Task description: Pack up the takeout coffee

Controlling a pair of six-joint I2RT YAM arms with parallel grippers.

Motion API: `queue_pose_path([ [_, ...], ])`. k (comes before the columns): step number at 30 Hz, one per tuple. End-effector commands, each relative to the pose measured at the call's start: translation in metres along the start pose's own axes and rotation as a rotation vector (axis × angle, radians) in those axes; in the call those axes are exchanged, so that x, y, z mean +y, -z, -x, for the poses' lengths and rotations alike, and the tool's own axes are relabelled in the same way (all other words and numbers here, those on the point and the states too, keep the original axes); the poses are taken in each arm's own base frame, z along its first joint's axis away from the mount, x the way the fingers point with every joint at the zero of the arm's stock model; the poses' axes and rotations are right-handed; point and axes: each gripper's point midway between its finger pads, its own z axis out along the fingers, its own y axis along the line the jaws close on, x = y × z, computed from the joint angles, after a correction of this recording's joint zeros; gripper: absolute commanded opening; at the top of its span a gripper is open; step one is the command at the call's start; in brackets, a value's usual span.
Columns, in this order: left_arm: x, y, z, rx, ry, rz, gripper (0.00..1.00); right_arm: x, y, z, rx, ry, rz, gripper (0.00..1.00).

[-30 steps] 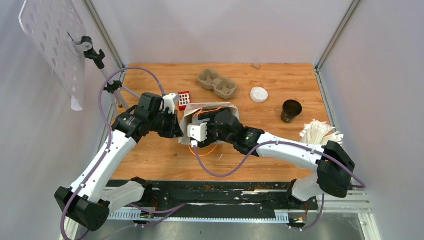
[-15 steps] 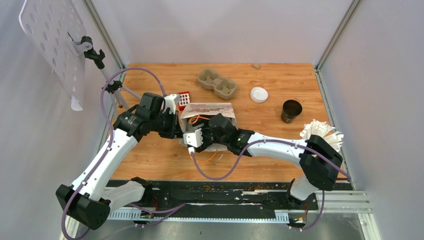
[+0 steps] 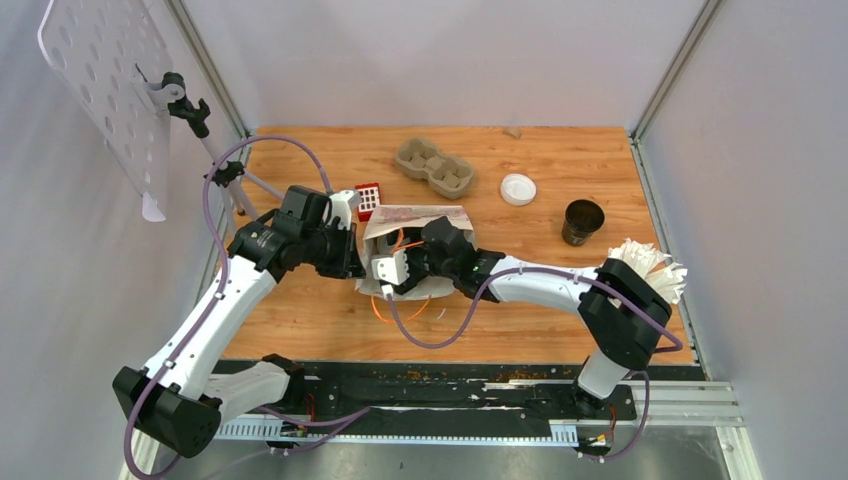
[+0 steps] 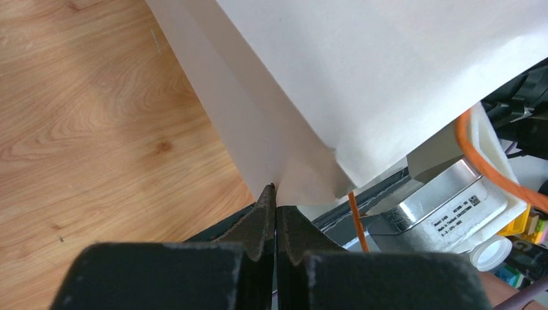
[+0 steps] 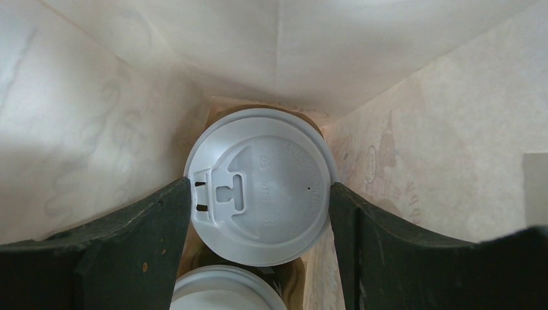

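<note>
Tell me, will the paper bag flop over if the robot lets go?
Probably floppy: the bag is thin creased paper, and the left gripper pinches its edge, seemingly to hold it open. It likely won't tip easily: the right gripper holds a cup inside, with a second lid beside it.

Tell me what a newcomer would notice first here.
The right gripper is deep inside a white bag mid-table, clamped on a lidded cup, with another lid showing beside it. The left gripper pinches the bag's edge. At the table's right stand an open dark cup and a loose lid.
</note>
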Motion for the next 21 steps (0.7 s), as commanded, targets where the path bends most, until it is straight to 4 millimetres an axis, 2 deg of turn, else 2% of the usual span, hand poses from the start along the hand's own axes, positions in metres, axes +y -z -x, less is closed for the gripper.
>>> queue_pose_path([
  [1, -0.004, 0.004, 0.003, 0.0, -0.015, -0.017, 0.0, -0.026, -0.009, 0.017, -0.076, 0.05, -0.044, 0.67],
  [9, -0.001, 0.0, -0.002, 0.032, -0.017, 0.001, 0.0, -0.029, -0.015, 0.017, -0.085, 0.042, -0.064, 0.67],
  [18, 0.001, 0.001, -0.003, 0.041, -0.004, 0.018, 0.0, -0.033, -0.019, -0.004, -0.064, 0.049, -0.083, 0.66],
  [21, 0.0, 0.001, -0.006, 0.052, 0.009, 0.011, 0.0, -0.03, -0.017, 0.01, -0.13, 0.061, -0.054, 0.66],
])
